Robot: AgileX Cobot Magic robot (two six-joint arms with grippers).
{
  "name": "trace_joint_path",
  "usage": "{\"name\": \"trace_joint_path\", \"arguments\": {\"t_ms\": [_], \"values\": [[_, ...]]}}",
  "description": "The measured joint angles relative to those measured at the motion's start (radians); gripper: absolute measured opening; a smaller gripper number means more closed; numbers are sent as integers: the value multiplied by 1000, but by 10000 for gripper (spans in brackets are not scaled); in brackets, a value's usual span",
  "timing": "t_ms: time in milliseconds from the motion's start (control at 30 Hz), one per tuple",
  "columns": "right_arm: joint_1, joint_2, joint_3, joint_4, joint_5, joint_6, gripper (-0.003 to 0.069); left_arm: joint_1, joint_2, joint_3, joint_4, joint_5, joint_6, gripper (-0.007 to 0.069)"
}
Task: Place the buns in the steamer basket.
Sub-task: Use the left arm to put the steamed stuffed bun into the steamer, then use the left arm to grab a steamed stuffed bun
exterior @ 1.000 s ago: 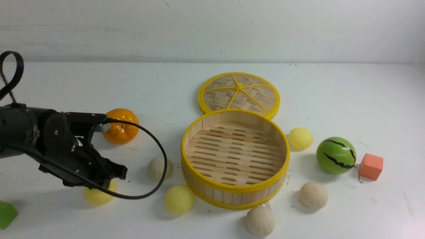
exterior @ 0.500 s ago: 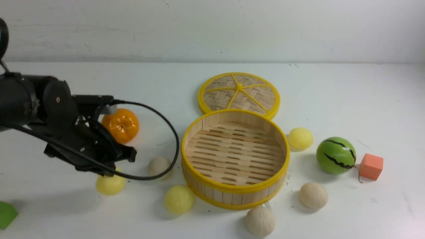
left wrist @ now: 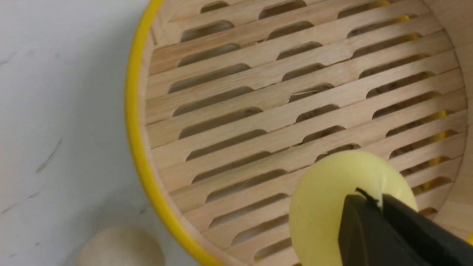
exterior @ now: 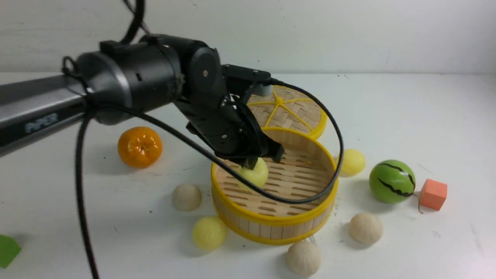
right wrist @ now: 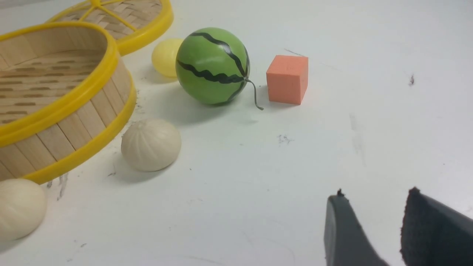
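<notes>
pale yellow bun point(exterior: 254, 173) is pinched in the left gripper point(left wrist: 374, 202), jaws narrow and closed on it. the bun sits within the outline of the steamer basket point(exterior: 275, 221), above the slatted floor; can't tell if it touches the slats. a black cable point(exterior: 298, 201) loops from the left arm point(exterior: 211, 93) across the basket in the front view.

right gripper point(right wrist: 376, 195): fingers apart, nothing between them, white tabletop point(right wrist: 258, 192) behind.

the other five buns are on the table outside the basket. second yellow bun point(exterior: 209, 233) is near the basket's front left, first beige bun point(exterior: 186, 197) just beyond that on the left side. second beige bun point(exterior: 304, 258) is in front of the basket, third beige bun point(exterior: 366, 229) off its front right. third yellow bun point(exterior: 351, 162) is by the right side, toward the back.

woven lid point(exterior: 296, 112) lies flat behind the basket, partly hidden by the arm. watermelon ball point(exterior: 392, 181) is to the right, coral block point(exterior: 433, 194) just beside it. orange fruit point(exterior: 140, 147) is well apart on the left, behind the first beige bun. green block point(exterior: 8, 251) is cut off at the front view's left edge.
</notes>
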Motion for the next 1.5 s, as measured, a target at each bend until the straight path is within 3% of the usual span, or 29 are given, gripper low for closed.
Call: {"name": "trace_joint_path", "arguments": {"t_ms": [133, 267, 500, 567, 667, 900, 967, 1100, 1300, 1500], "values": [[0, 0, 0, 0, 0, 0, 239, 0, 124, -88, 3, 82, 0, -9], [0, 0, 0, 0, 0, 0, 239, 2, 184, -149, 3, 169, 0, 43], [0, 0, 0, 0, 0, 0, 239, 2, 144, -235, 41, 323, -34, 370], [0, 0, 0, 0, 0, 0, 239, 4, 94, -231, 95, 384, -59, 402], [0, 0, 0, 0, 0, 0, 239, 27, 12, -188, 139, 414, -82, 370], [0, 0, 0, 0, 0, 0, 239, 191, -44, 94, 58, 242, -9, 27], [0, 0, 0, 0, 0, 0, 239, 217, -21, 116, 14, 182, 41, -8], [0, 0, 0, 0, 0, 0, 239, 223, 3, 117, -33, 109, 102, 6], [0, 0, 0, 0, 0, 0, 239, 223, 30, 117, 8, 17, 112, 186], [0, 0, 0, 0, 0, 0, 239, 223, 60, 117, 28, -40, 108, 261]]}}
